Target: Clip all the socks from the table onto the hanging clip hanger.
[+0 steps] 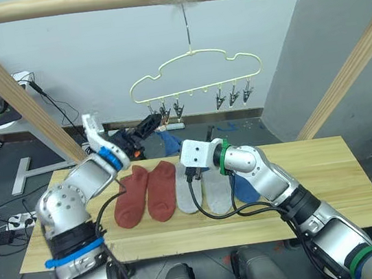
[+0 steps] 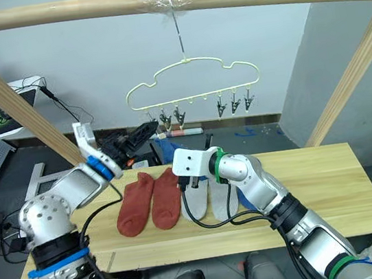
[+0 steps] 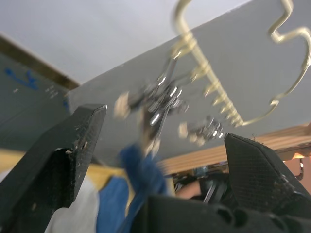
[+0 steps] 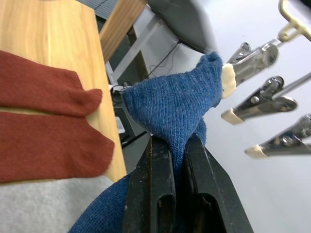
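Over the table (image 1: 330, 181), the right gripper (image 4: 177, 145) pinches a blue sock (image 4: 175, 104) whose tip touches the clip hanger's (image 1: 194, 72) leftmost clip (image 4: 250, 56), the left gripper (image 1: 148, 125) wide open beside it.

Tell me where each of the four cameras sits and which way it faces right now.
Left eye: on the head, looking forward and down at the table and clip hanger; both arms show.
Right eye: beside it, same scene.
Left wrist: looks up between its open left end effector at the hanger's clips.
Right wrist: looks along the right end effector, shut on a blue sock at a clip; rust-red socks beside.
Shared: both wrist views catch the blue sock and clips.
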Robot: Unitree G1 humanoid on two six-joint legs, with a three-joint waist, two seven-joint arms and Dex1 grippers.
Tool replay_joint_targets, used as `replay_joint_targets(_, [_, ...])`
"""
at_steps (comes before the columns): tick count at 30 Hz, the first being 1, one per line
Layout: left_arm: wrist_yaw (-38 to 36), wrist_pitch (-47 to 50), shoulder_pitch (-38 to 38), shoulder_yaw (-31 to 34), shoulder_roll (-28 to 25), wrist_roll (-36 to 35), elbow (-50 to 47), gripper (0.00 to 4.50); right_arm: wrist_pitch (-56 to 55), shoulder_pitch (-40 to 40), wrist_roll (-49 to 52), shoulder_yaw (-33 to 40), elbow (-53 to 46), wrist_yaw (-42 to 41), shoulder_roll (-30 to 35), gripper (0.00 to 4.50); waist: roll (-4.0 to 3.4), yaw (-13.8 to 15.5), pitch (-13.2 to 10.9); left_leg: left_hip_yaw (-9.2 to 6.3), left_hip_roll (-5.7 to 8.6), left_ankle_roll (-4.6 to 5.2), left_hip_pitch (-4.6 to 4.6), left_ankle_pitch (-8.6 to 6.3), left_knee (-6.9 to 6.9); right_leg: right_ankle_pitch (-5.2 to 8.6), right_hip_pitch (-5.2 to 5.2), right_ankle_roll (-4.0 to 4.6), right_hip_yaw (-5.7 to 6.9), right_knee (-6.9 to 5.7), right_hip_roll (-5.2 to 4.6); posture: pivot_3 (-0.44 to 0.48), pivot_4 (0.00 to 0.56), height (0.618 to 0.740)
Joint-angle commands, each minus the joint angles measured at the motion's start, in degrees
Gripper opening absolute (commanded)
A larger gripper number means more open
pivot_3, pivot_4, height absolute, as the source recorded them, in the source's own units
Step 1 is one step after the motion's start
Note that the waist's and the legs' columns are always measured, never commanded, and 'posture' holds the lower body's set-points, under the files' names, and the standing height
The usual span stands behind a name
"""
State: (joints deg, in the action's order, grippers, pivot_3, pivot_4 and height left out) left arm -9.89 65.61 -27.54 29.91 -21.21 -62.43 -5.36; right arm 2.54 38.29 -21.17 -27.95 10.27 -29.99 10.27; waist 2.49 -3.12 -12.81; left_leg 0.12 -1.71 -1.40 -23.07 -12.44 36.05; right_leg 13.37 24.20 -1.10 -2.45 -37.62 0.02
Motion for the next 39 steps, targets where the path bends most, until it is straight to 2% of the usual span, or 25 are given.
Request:
replay_joint_targets(1, [0.7, 1.4, 2.4, 3.1, -2.8, -5.1, -5.3, 4.48, -0.6, 1.0, 1.8, 1.6, -1.1, -0.2, -1.3, 0.0, 0.1, 0.4, -0.2, -0.09, 0.0, -0.01, -0.02, 0.01, 0.0, 0.01, 0.0, 0.02, 0.01, 0.0, 0.0, 0.039, 0.217, 0.74])
replay_joint_targets(4, [-2.0, 0.9, 7.3, -0.2, -7.1, -1.9, -10.0, 4.5, 2.2, 0.0, 6.0, 3.5, -1.8, -2.0, -3.2, 0.77, 0.12, 0.8, -0.2, -0.17, -0.01, -0.07, -0.04, 0.04, 0.0, 0.07, -0.01, 0.12, 0.04, -0.01, 0.0, 0.048, 0.218, 0.74])
replay_joint_targets(6, [-3.1, -0.2, 9.8, -2.6, -8.6, 0.0, -12.5, 4.5, 2.8, -0.1, 6.6, 3.9, -2.2, -2.3, -3.4, 1.47, 0.08, 1.1, -0.2, -0.15, 0.01, -0.07, -0.03, 0.04, 0.0, 0.09, -0.02, 0.16, 0.01, 0.0, -0.03, 0.051, 0.219, 0.74])
replay_joint_targets(9, [-2.7, -2.3, 11.1, -4.1, -7.9, 0.5, -14.8, 4.5, 3.3, -0.6, 7.3, 3.9, -2.6, -3.0, -3.3, 2.58, 0.07, 1.8, -0.3, -0.13, 0.07, -0.07, -0.05, 0.04, 0.0, 0.17, -0.03, 0.3, 0.05, 0.01, -0.14, 0.053, 0.218, 0.74])
replay_joint_targets(12, [-2.4, -6.3, 11.3, -7.5, -7.2, 5.1, -16.5, 4.5, 5.9, -2.7, 9.5, 4.6, -4.3, -4.1, -3.3, 3.64, 0.07, 2.2, -0.3, -0.16, 0.07, -0.07, -0.08, 0.04, 0.01, 0.19, -0.03, 0.33, 0.09, 0.04, -0.17, 0.055, 0.219, 0.74])
replay_joint_targets(14, [-4.4, -9.1, 12.0, -10.9, -8.8, 9.2, -17.9, 4.5, 7.6, -3.9, 10.5, 5.3, -5.7, -4.6, -3.1, 4.41, 0.07, 2.3, -0.3, -0.14, 0.06, -0.07, -0.08, 0.04, 0.0, 0.2, -0.03, 0.34, 0.08, 0.05, -0.17, 0.055, 0.219, 0.74])
replay_joint_targets(20, [-8.7, -18.5, 13.3, -20.3, -10.0, 19.6, -22.7, 4.5, 15.7, -8.7, 17.6, 11.0, -11.9, -6.4, -1.5, 4.46, 0.0, 2.7, -0.3, -0.11, 0.05, -0.07, -0.14, 0.04, -0.05, 0.21, 0.04, 0.36, 0.09, 0.11, -0.17, 0.057, 0.222, 0.74])
replay_joint_targets(24, [-9.0, -26.3, 14.4, -27.2, -7.9, 28.2, -24.2, 4.5, 21.2, -11.1, 23.5, 16.5, -16.7, -8.1, 1.3, 4.46, -0.1, 3.0, -0.4, -0.13, 0.04, -0.07, -0.24, 0.03, -0.09, 0.21, 0.03, 0.35, 0.11, 0.33, -0.16, 0.053, 0.222, 0.74])
replay_joint_targets(27, [-8.0, -31.7, 14.3, -28.1, -4.9, 32.0, -22.5, 3.87, 23.8, -12.1, 26.5, 18.9, -19.3, -8.7, 3.0, 4.5, -0.11, 2.9, -0.4, -0.11, 0.04, -0.06, -0.35, 0.03, -0.08, 0.18, 0.05, 0.31, 0.1, 0.48, -0.16, 0.048, 0.222, 0.74])
replay_joint_targets(30, [-8.8, -40.3, 13.1, -34.7, -4.5, 42.2, -19.4, 2.94, 26.8, -13.2, 31.0, 23.4, -22.9, -8.9, 4.9, 4.5, -0.15, 3.0, -0.4, -0.13, 0.07, -0.05, -0.46, 0.02, -0.08, 0.18, 0.08, 0.3, 0.19, 0.54, -0.15, 0.027, 0.223, 0.74])
replay_joint_targets(33, [-5.6, -42.6, 11.2, -36.1, 0.3, 45.4, -16.2, 2.04, 27.0, -14.0, 33.3, 24.7, -25.4, -10.0, 7.0, 4.5, -0.19, 3.0, -0.4, -0.09, 0.1, -0.04, -0.6, 0.02, -0.06, 0.16, 0.11, 0.28, 0.24, 0.6, -0.14, 0.019, 0.221, 0.74])
replay_joint_targets(39, [-4.8, -47.9, 10.1, -36.8, 4.4, 50.6, -10.3, 2.04, 28.5, -14.7, 36.1, 25.6, -28.6, -10.6, 10.3, 4.5, -0.2, 2.7, -0.4, -0.07, 0.06, -0.03, -0.71, 0.02, -0.01, 0.12, 0.19, 0.2, 0.3, 0.58, -0.06, -0.014, 0.217, 0.74])
